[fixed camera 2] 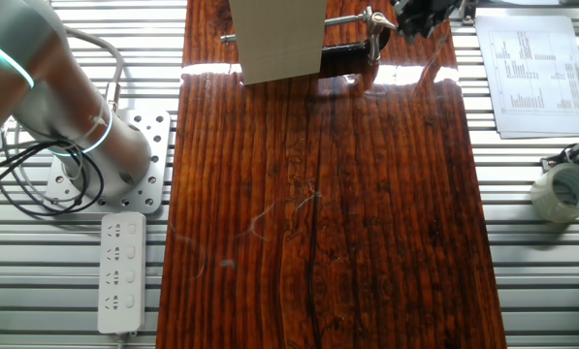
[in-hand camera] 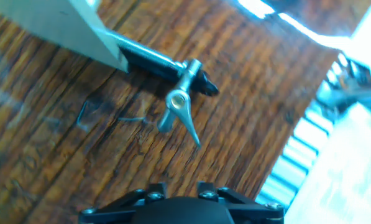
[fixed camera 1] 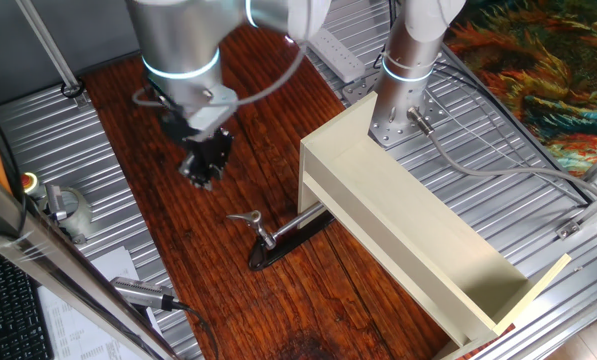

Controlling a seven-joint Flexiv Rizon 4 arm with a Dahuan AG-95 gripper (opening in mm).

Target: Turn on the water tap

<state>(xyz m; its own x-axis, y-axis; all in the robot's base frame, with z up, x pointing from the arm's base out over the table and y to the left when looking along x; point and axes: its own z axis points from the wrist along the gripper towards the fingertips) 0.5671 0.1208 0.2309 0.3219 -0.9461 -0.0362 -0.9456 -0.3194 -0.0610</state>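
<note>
While the gripper point(fixed camera 1: 206, 168) hovers above the wooden board point(fixed camera 1: 178, 230), clear of everything, the water tap point(fixed camera 1: 263, 236) lies just beyond it, spout running under the cream box point(fixed camera 1: 408, 220). The jaws stand slightly apart. To do this well, I'd come down beside the lever handle point(in-hand camera: 180, 112) and push it squarely. The hand view and one fixed view show that lever plainly; the other fixed view barely catches it.

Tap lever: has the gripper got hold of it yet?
No. The gripper hangs above the wooden board, apart from the water tap; its lever stands free in the hand view.
</note>
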